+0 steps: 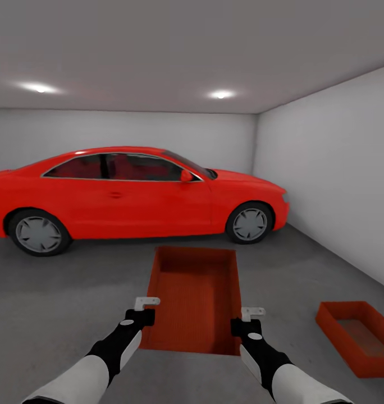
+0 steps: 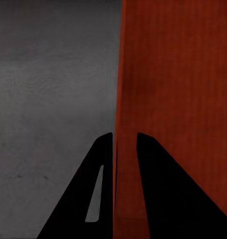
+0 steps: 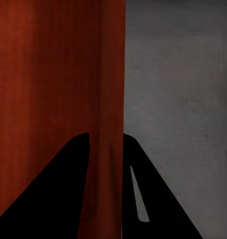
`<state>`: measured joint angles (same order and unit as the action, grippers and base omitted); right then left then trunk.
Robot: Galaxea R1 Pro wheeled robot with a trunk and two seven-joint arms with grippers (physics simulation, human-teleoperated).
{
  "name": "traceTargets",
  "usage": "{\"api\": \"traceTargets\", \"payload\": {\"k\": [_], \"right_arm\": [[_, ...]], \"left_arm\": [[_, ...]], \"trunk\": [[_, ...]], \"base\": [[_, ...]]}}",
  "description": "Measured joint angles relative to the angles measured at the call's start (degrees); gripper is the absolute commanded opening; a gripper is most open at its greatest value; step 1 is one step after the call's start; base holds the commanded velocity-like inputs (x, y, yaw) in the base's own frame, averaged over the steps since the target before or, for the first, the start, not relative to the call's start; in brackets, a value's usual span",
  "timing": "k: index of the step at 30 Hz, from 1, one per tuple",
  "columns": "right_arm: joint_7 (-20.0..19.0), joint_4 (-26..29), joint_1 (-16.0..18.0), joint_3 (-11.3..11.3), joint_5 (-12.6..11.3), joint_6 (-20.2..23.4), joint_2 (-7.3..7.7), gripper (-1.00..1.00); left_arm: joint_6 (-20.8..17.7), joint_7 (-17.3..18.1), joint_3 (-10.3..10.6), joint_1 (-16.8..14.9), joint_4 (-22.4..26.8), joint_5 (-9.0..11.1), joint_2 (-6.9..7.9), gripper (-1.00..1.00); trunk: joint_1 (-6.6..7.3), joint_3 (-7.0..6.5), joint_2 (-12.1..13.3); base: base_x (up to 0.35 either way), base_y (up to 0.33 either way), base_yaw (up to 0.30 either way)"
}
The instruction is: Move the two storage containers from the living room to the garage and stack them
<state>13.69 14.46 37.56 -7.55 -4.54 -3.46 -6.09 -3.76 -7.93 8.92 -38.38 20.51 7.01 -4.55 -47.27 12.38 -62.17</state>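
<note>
**Second bin held over the garage floor**

Low in the centre of the head view, both arms are carrying a bin (image 1: pixel 195 297) between them. The left gripper (image 1: pixel 142 310) is pinching the bin's left wall near its close corner, and the right gripper (image 1: pixel 247 318) is doing the same on the right wall. In the left wrist view the left gripper (image 2: pixel 124 142) is showing its two dark fingers closed on either side of the thin orange-red wall (image 2: pixel 124 99); in the right wrist view the right gripper (image 3: pixel 106 139) is clamping the opposite wall (image 3: pixel 112 74) in the same way. Grey floor (image 3: pixel 178 99) is lying beyond the wall in both wrist views.

At the lower right of the head view the other bin (image 1: pixel 357 336) is resting on the concrete floor (image 1: pixel 74 280), well apart from the carried one. Across the middle of the frame a red car (image 1: pixel 136 193) is standing in front of the pale back wall.

Judging by its straight, unsagging walls, the bin is behaving as a stiff, light shell, and a grip on two opposite walls should keep it level. The thin walls offer little surface, so a tilt could let it slip, though the pictures cannot show how firm the hold is. Stacking looks likely to call for turning toward the lower-right bin and lining the walls up before lowering.
</note>
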Motion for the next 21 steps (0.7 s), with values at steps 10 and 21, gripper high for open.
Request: {"api": "traceTargets", "payload": {"k": [10,21], "right_arm": [[0.0,0.0,0.0,0.0,0.0,0.0,0.00,-1.00],[0.0,0.0,0.0,0.0,0.0,0.0,0.01,-1.00]], "left_arm": [[0.0,0.0,0.0,0.0,0.0,0.0,0.00,-1.00],[0.0,0.0,0.0,0.0,0.0,0.0,-0.01,-1.00]], "trunk": [[0.00,0.00,0.0],[0.00,0.00,0.0]], "base": [[0.323,0.115,-0.283],[0.323,0.127,-0.283]]}}
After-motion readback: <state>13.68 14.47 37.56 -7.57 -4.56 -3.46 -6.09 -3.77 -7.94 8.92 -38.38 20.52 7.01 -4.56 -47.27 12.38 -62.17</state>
